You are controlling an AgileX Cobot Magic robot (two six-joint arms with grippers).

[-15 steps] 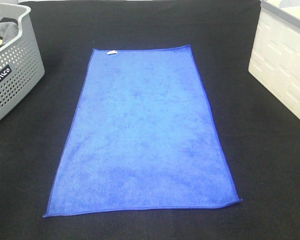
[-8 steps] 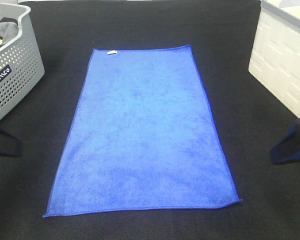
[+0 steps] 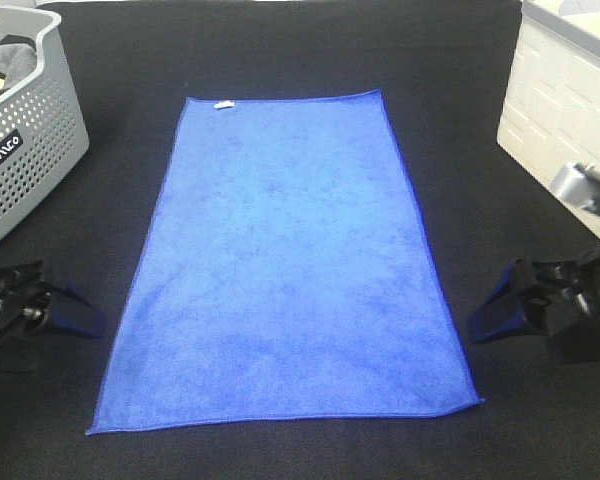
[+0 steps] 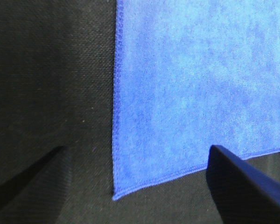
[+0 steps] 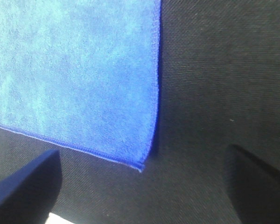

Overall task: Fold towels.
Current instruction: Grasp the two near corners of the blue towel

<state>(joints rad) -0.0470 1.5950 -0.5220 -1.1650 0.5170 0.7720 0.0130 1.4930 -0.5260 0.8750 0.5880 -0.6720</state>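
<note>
Royal-blue towel [image 3: 290, 260] lies spread flat and unfolded at the middle of the black counter [image 3: 280, 50], its white tag [image 3: 223, 103] on the far hem. Left claw [image 4: 137, 154] gapes wide and empty beside the towel's near left corner. Right claw [image 5: 142, 151] is likewise wide apart, gripping nothing, by the near right corner. Grey perforated basket [image 3: 30, 150] stands far left, white crate [image 3: 565, 130] far right.

Black hands [image 3: 88, 318] [image 3: 482, 326] (navy wedge fingers [image 3: 502, 308])
</note>
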